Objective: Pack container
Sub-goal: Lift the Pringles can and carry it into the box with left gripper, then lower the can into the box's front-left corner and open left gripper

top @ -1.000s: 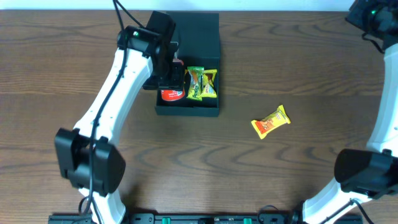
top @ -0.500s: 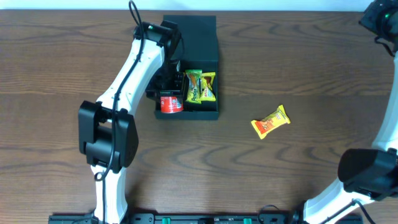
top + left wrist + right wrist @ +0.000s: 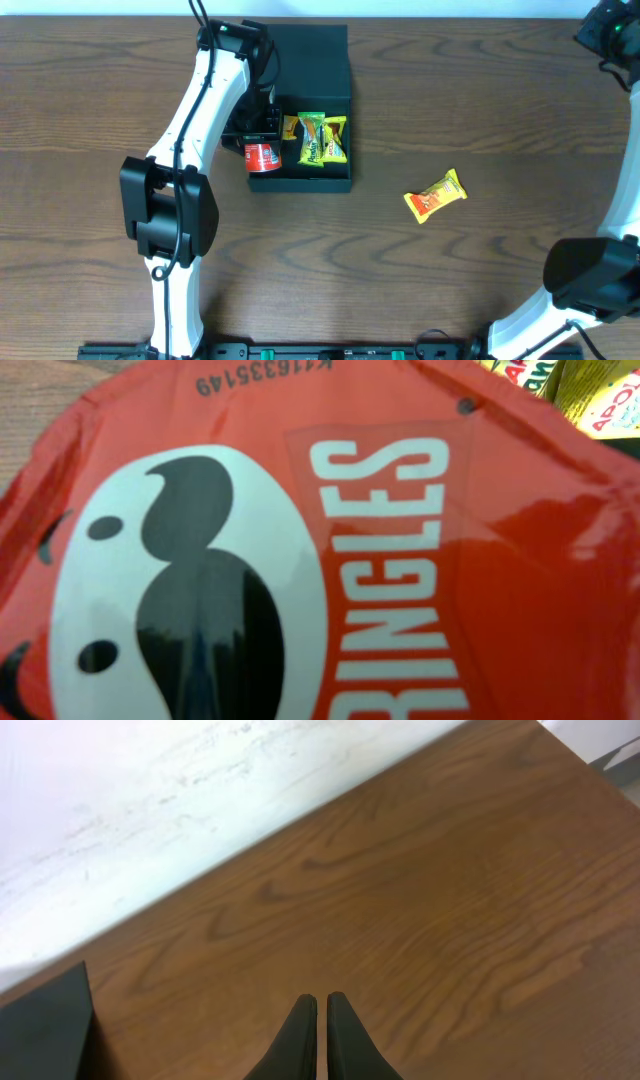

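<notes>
The container (image 3: 300,183), a dark square box with its flap lid (image 3: 312,60) open at the back, sits at the table's upper middle. Inside lie two yellow-green snack packets (image 3: 315,138) and a yellow one (image 3: 290,127). My left gripper (image 3: 262,130) is over the box's left wall and holds a red Pringles packet (image 3: 262,156), which straddles that wall. The packet (image 3: 380,560) fills the left wrist view and hides the fingers. My right gripper (image 3: 322,1002) is shut and empty, high at the far right corner.
An orange-yellow snack packet (image 3: 435,196) lies on the brown wood table (image 3: 480,100) to the right of the box. A dark corner of the box (image 3: 40,1030) shows at the lower left of the right wrist view. A white wall borders the table's far edge.
My left arm has swung over the box's left side and carried the red Pringles packet a little left, onto the left wall. The right arm has barely moved.
</notes>
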Robot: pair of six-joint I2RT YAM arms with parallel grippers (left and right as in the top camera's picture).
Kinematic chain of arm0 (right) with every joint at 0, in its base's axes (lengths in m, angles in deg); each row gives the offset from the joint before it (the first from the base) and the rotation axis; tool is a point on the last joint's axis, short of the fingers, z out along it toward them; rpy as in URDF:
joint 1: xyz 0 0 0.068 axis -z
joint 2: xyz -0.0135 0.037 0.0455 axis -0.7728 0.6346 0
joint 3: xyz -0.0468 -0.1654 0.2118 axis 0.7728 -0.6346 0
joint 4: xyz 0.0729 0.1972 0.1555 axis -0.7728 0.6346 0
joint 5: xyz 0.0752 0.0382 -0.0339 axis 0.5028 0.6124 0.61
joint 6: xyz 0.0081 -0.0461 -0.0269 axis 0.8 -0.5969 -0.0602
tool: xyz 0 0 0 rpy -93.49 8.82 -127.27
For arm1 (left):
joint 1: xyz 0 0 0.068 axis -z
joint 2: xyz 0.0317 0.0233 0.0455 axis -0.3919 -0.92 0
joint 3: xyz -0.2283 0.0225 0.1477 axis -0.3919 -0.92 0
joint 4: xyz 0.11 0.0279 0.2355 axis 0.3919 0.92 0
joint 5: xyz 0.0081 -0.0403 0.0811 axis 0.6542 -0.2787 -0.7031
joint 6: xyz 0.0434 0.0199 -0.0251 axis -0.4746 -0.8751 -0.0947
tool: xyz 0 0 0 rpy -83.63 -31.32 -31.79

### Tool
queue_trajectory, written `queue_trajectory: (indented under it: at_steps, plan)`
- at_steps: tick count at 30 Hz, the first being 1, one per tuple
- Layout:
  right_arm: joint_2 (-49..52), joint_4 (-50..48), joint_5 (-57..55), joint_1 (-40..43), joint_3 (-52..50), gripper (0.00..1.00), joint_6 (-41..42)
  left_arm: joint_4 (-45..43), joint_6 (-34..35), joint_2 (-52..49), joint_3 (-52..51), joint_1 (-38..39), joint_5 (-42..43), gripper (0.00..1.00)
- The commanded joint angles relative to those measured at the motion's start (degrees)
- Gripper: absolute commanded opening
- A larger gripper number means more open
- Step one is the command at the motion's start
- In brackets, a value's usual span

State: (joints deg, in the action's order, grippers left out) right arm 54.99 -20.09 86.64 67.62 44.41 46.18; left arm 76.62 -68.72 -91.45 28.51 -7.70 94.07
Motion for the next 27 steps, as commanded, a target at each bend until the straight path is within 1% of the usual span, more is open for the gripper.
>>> queue_trajectory:
  at_steps: [1, 4, 9, 14, 19, 27]
  plan:
    - [-0.4, -0.4, -0.4, 0.6, -0.4, 0.05, -0.6, 0.2, -1.5, -0.9, 1.3, 0.1, -2.7, 0.57]
    - [-0.4, -0.4, 0.0, 0.6, -0.4, 0.05, -0.6, 0.0, -1.5, -0.9, 1.2, 0.1, -4.7, 0.56]
    - [-0.4, -0.4, 1.0, 0.6, -0.4, 0.05, 0.4, -1.0, -1.8, -1.1, 1.2, 0.3, -4.8, 0.56]
    - [-0.5, -0.4, 2.3, 0.6, -0.4, 0.05, 0.9, -0.8, -1.8, -3.8, 1.2, 2.3, -4.7, 0.56]
    - [-0.5, -0.4, 2.3, 0.6, -0.4, 0.05, 0.9, -0.2, -1.9, -6.8, 1.2, 4.4, -4.7, 0.59]
    - [-0.5, 0.0, 2.3, 0.6, -0.4, 0.05, 0.9, 0.5, -1.9, -8.3, 1.2, 3.1, -4.7, 0.59]
